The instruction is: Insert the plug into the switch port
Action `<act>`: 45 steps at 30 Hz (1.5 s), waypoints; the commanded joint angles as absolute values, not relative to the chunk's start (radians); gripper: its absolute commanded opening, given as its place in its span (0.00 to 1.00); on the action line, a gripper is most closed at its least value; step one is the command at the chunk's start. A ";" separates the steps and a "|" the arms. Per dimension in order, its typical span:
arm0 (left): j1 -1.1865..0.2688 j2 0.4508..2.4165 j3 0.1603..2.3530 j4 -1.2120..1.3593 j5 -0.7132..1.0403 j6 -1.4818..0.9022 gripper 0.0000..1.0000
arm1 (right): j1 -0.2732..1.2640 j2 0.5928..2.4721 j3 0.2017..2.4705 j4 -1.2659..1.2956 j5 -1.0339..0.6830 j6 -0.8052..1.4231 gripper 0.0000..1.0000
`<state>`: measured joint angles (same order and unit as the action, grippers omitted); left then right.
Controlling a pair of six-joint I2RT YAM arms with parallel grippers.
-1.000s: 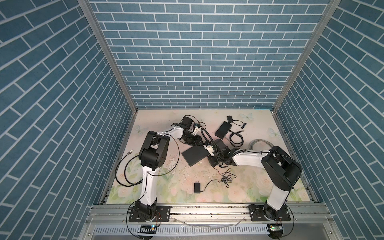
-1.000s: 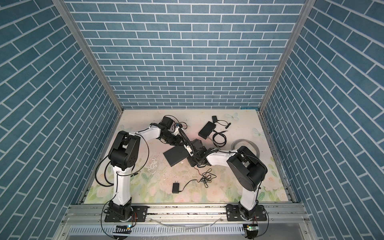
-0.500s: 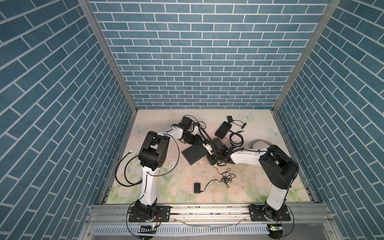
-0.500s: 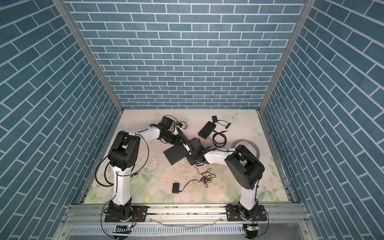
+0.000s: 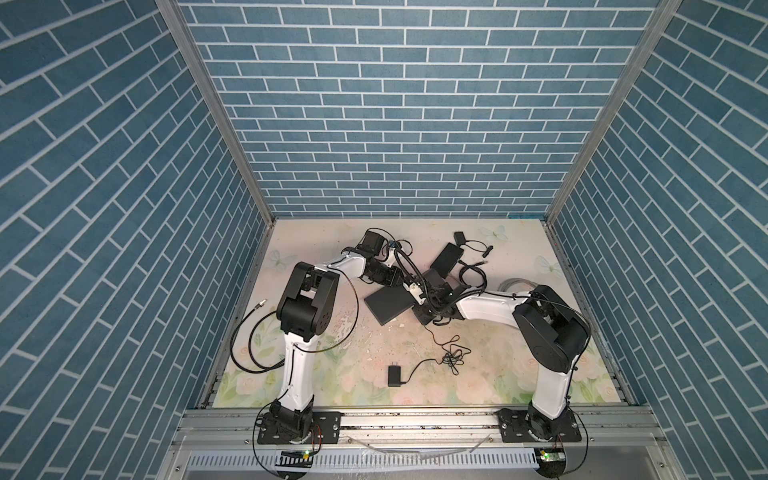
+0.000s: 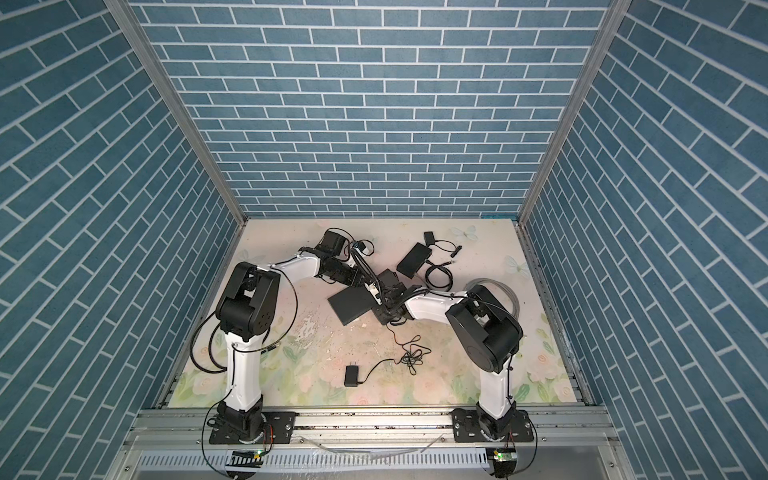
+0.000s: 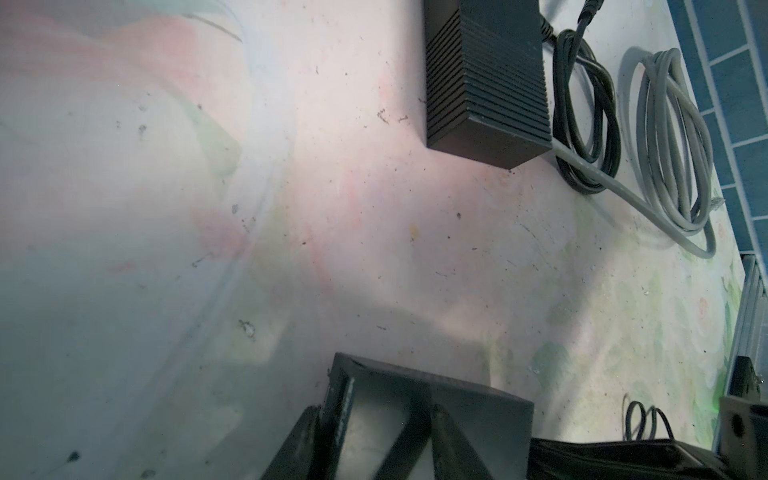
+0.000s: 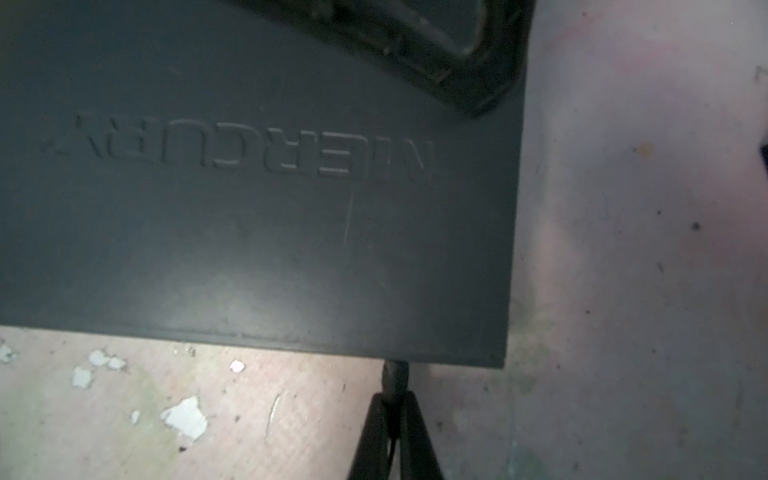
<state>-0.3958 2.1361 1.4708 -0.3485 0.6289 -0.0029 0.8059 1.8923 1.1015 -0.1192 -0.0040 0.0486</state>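
The switch (image 5: 388, 306) is a flat black box lying mid-table, embossed MERCURY in the right wrist view (image 8: 249, 199). My right gripper (image 8: 394, 397) is shut on the small black plug (image 8: 395, 372), whose tip meets the switch's edge near a corner; the port is hidden under that edge. In both top views the right gripper (image 5: 420, 316) sits at the switch's right side (image 6: 351, 305). My left gripper (image 7: 374, 411) straddles a corner of the switch (image 7: 478, 415); one finger (image 7: 301, 440) lies against its side face, the other is over its top. In a top view the left gripper (image 5: 409, 286) is at the switch's far edge.
The plug's thin cable tangles (image 5: 451, 357) on its way to a black wall adapter (image 5: 392, 376) at the front. Behind the switch lie a second black box (image 5: 446, 259), a black cable coil (image 5: 471, 276), a small adapter (image 5: 459, 237) and a grey cable coil (image 5: 515, 284).
The right arm has edged toward the back, bringing the plug closer against the switch. The left arm and the switch have shifted slightly toward the back too.
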 commanded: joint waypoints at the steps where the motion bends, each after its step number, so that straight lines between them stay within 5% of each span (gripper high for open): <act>1: -0.557 2.200 1.403 -0.648 0.962 -0.031 0.43 | 0.798 1.969 1.204 0.392 0.029 -0.025 0.00; 11: -0.558 2.201 1.376 -0.622 0.973 -0.061 0.43 | 0.781 1.991 1.203 0.596 -0.017 0.097 0.00; 19: -0.535 2.215 1.373 -0.609 0.931 -0.085 0.43 | 0.778 1.931 1.184 0.526 -0.082 0.241 0.00; 45: -0.507 2.220 1.414 -0.671 0.842 -0.059 0.45 | 0.699 1.912 1.149 0.423 -0.317 -0.029 0.14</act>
